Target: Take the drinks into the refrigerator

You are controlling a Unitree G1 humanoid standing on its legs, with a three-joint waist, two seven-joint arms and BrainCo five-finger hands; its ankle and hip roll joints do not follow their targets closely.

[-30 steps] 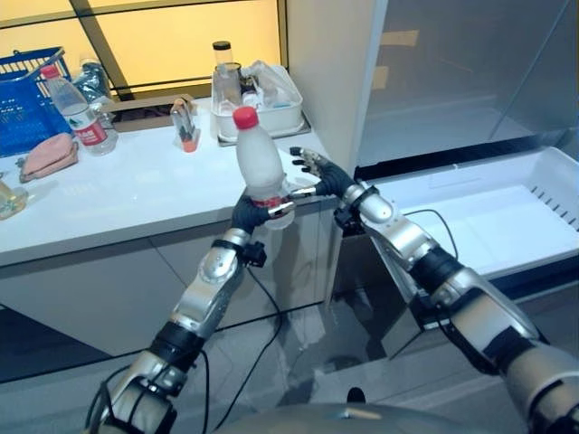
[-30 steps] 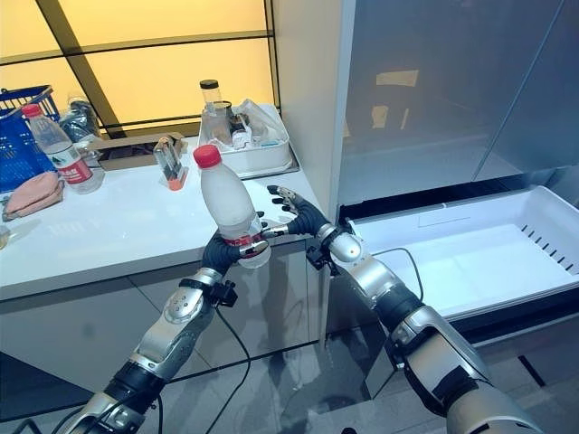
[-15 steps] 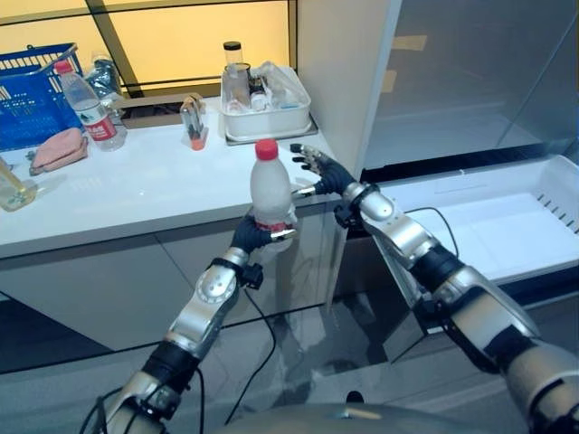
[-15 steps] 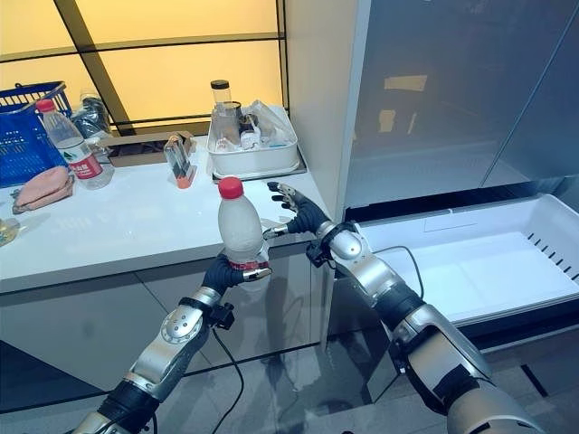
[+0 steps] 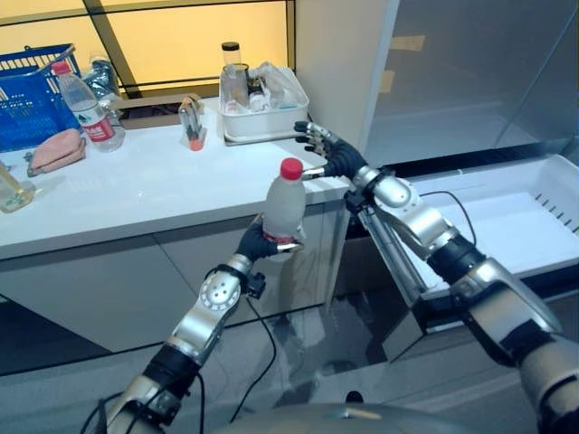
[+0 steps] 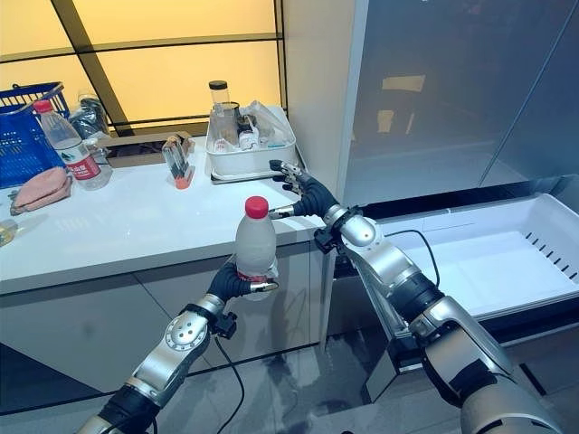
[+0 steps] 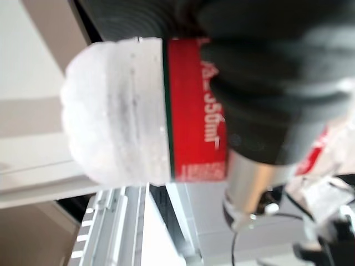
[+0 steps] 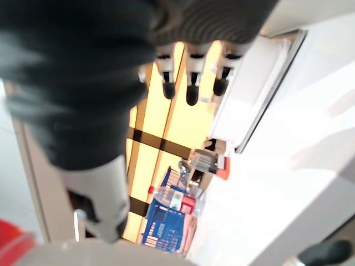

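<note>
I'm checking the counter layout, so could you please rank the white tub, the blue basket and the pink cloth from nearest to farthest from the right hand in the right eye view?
Measured from the open right hand:
1. White tub: on the counter, just to its left, nearest the fridge.
2. Pink cloth: on the counter, far left.
3. Blue basket: back left corner; only slightly beyond the cloth.
</note>
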